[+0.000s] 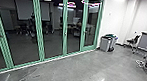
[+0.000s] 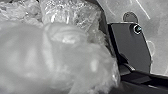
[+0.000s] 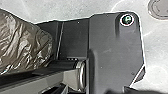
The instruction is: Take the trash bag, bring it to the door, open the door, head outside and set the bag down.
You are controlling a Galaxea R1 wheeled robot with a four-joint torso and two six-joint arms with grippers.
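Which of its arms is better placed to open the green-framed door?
Probably the right: pale plastic, likely the trash bag, bulges close to the left wrist camera, while crinkled plastic takes up less of the right wrist view. The door looks out of reach, though.

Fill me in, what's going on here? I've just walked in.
The robot seems to be carrying the trash bag: clear plastic bulges close to its left wrist, and crinkled brownish plastic shows by the right. How the bag is gripped, I can't tell. The robot is indoors, facing a green-framed glass wall; the handled door near the bins looks shut.
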